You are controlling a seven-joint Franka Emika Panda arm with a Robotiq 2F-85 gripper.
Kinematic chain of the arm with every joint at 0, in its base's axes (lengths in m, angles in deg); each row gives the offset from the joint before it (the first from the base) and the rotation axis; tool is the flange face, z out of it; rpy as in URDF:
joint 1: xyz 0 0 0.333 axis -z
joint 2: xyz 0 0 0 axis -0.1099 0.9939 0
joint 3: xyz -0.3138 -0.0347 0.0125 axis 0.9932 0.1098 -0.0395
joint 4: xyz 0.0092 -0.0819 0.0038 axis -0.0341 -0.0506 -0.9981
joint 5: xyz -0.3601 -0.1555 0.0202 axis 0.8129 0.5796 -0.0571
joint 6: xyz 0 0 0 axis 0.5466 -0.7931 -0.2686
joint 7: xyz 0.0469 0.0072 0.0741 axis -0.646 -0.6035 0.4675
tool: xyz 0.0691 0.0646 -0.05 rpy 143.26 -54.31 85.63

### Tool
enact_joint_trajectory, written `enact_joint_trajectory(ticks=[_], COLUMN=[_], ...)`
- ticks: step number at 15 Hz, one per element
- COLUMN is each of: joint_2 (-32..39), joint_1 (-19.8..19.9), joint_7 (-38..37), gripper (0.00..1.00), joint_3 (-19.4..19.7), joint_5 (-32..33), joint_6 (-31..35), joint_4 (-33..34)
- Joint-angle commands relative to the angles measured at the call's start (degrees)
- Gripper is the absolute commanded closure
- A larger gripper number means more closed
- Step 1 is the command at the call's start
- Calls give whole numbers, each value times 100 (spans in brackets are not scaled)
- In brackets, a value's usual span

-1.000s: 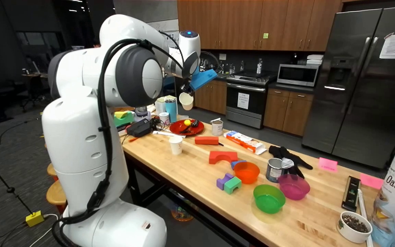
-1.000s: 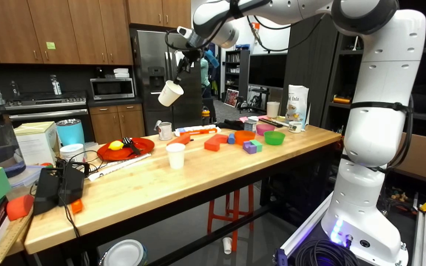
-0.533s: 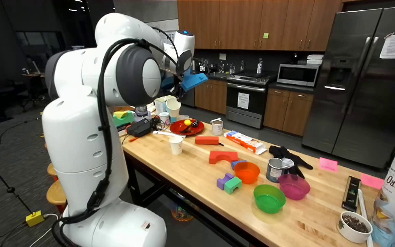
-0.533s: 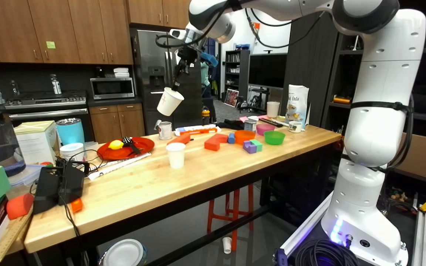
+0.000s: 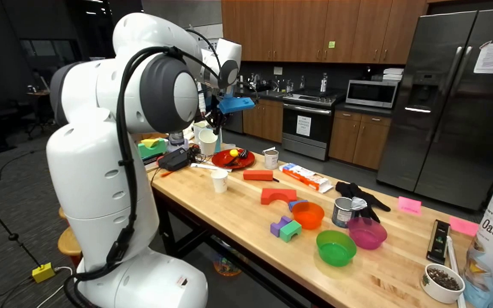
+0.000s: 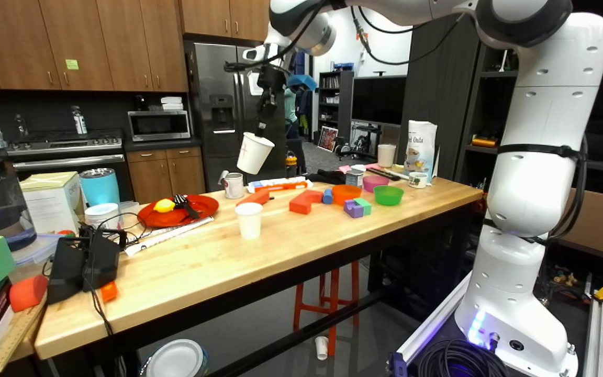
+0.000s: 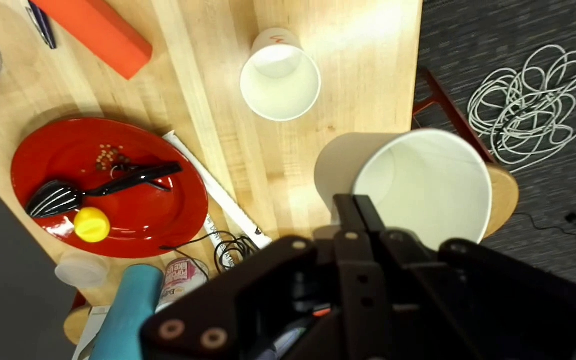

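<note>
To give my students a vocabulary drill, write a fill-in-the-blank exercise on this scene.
1. The gripper pinches a tilted white ____.
2. The yellow object lies on a ____ plate.
3. In an exterior view, the bag bears the large word ____.

Missing words: cup; red; Oats.

Kitchen-wise it's got brown wood cabinets [image 5: 347,32], a dark steel fridge [image 5: 447,111], a microwave [image 5: 371,93] and an oven [image 5: 320,124] (paper sign [image 5: 303,125] stuck right on it, lol), plus grey carpet [image 5: 24,205] off on the dim side. Elsewhere there's a bright white wall [image 6: 391,50], a bookcase [image 6: 337,97], a big dark screen [image 6: 378,99], and red stool legs [image 6: 334,293] showing below the wood tabletop [image 6: 280,243].
</note>
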Motion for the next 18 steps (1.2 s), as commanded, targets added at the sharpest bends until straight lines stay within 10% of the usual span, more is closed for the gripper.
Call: enact_joint_trajectory(ticks=[1, 18], joint_2=[112, 1023], joint_1=[92, 359], joint_7=[-112, 105], gripper=[99, 99], joint_3=[5, -43], joint_5=[61, 433], joint_6=[-153, -80], joint_4=[218, 1277])
